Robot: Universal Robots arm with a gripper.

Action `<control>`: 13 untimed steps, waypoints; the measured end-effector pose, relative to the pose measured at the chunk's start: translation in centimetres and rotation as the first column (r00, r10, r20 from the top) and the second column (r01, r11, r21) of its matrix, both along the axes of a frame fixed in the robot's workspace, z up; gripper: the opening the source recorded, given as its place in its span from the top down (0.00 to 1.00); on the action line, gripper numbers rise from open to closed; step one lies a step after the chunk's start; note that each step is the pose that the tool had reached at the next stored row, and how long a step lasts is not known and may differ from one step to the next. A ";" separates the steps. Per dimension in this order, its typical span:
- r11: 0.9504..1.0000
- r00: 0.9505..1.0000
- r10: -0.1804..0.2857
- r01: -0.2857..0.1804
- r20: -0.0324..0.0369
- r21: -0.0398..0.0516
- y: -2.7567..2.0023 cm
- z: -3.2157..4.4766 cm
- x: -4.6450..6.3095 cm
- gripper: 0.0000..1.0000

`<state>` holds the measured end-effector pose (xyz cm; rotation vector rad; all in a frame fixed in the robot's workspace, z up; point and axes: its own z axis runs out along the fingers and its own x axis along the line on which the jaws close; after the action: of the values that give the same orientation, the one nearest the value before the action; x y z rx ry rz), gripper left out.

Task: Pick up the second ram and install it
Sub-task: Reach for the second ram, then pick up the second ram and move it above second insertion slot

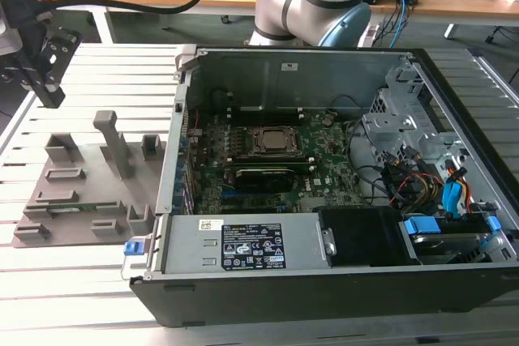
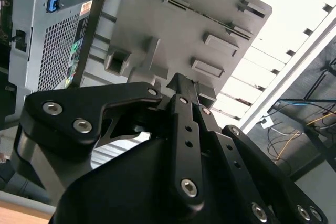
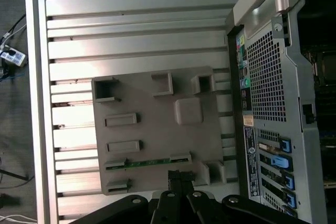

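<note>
Gripper [image 1: 51, 96] hovers over gray fixture tray [image 1: 93, 188], fingers pressed together, holding nothing. Second ram [image 3: 147, 162] stands on edge in slot near tray's near edge, at exterior view's left of open computer case [image 1: 324, 160].

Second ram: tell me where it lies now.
The second ram lies on the grey fixture plate at the exterior view's left, beside the open computer case.

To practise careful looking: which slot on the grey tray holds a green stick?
The long slot nearest the gripper holds the green stick; the others look empty.
</note>
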<state>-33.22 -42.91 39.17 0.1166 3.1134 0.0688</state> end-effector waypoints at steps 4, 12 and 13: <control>1.000 1.000 0.000 0.000 0.000 0.000 0.00 0.00 0.0 0.89; 0.994 0.994 0.112 -0.112 0.000 0.000 0.00 0.00 0.0 0.89; 0.991 0.991 0.135 -0.135 0.000 0.000 0.00 0.00 0.0 0.89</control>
<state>-33.25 -42.91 39.17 -0.0947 3.1172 0.0713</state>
